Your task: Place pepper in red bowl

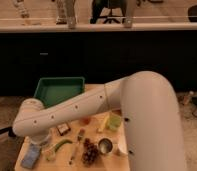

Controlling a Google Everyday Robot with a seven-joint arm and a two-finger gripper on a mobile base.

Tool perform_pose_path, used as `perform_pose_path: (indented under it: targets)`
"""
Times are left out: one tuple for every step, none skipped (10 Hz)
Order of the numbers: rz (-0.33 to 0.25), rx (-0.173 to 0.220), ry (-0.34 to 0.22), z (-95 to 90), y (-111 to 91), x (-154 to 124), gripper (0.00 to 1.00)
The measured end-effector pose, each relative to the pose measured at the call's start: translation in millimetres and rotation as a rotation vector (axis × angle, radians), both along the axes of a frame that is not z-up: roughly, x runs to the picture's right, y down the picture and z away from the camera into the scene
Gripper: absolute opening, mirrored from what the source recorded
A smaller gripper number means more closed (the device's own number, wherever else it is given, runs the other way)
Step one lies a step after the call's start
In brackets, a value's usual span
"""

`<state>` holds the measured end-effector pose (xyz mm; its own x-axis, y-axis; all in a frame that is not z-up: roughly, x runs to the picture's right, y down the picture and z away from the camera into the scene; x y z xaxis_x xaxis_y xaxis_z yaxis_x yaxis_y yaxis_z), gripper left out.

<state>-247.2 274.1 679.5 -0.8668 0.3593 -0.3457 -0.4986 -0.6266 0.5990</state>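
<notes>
The camera view shows 1 big white arm [142, 115] that comes in from the right and reaches across a wooden table [94, 90]. A green tray [59, 79] sits at the far left of the table, and every place here is told from that tray. The arm bends just in front of the tray's left corner and turns down. The gripper [41, 141] hangs at the end of the arm, in front of the tray and low over the table's left side. I cannot tell if it is spread apart or squeezed together. The pepper [61, 146] is long, thin and green. It lies flat on the table in front of the tray, just to the right of the gripper and very near it. I cannot tell if the 2 touch. A blue pad [31, 158] lies further out from the tray than the gripper, by the table's near edge. A small dark thing [63, 129] lies closer to the tray than the pepper does. In front of the tray and to its right lie a fork [76, 150], a bunch of dark grapes [90, 153] and a shiny metal cup [105, 146], all in a row. A small orange thing [85, 121] and a yellow-green thing [113, 121] sit under the arm, to the right of the tray. Behind the tray stands a long dark counter [92, 55].
</notes>
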Motion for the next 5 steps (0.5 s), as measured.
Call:
perform_pose_path:
  targets:
    - [-0.062, -0.016, -0.047, 2.8, 7.6, -13.5, 0.80]
    - [-0.100, -0.029, -0.073, 5.9, 12.7, -21.0, 0.80]
    - [-0.127, -0.044, -0.087, 10.2, 18.5, -25.1, 0.80]
    - [-0.144, -0.063, -0.095, 18.6, 24.3, -24.9, 0.80]
    - [-0.144, -0.073, -0.097, 23.6, 25.4, -21.8, 0.80]
